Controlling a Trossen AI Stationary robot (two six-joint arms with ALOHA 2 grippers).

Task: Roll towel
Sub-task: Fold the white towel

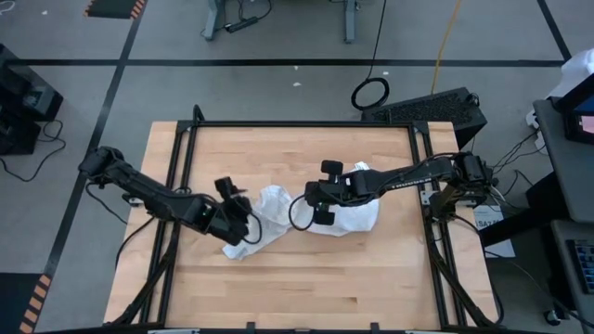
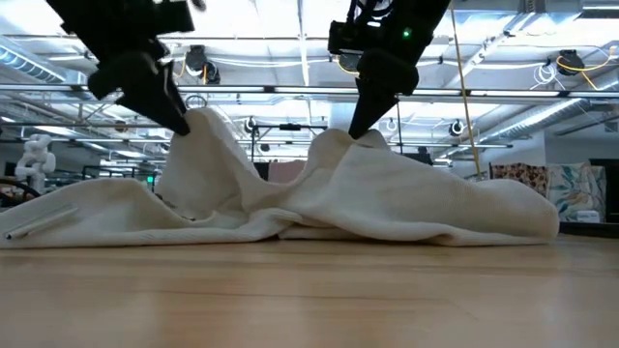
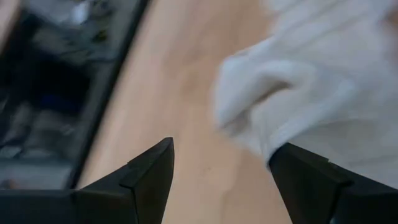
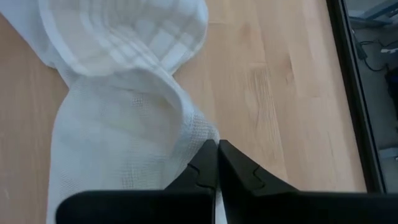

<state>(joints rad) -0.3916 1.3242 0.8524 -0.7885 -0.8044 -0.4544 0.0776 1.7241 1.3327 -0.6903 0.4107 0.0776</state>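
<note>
The white towel [image 1: 271,206] with fine check lines lies crumpled in a long heap across the table's middle and rests on the wood by its lower folds [image 2: 387,217]. Two peaks of cloth stand up from it. My left gripper [image 1: 239,221] is open at the heap's left end, at the left peak [image 2: 198,126]; in the left wrist view the cloth [image 3: 336,93] lies beside one finger. My right gripper [image 1: 309,201] is shut on the towel at the right peak [image 2: 338,140]. My left gripper is open, slanting down from the table's left. One finger [image 3: 298,177] lies against a raised fold of the towel [image 3: 273,134], and the other finger is clear of it over bare wood. Whether the finger carries the fold, I cannot tell. My right gripper pinches a raised fold of the towel [image 4: 198,138] between its two shut fingertips, coming from above and slanting down. The cloth rises to the fingers in a peak [image 2: 343,140], and the rest of the towel lies slack on the table.
Dark metal frame rails run along the table's left [image 1: 182,158] and right [image 1: 429,167] sides. There is bare wood toward the near edge [image 1: 306,288] and the far edge [image 1: 297,144]. A black case [image 1: 427,107] and a cable loop [image 1: 370,93] lie on the floor beyond the far edge.
</note>
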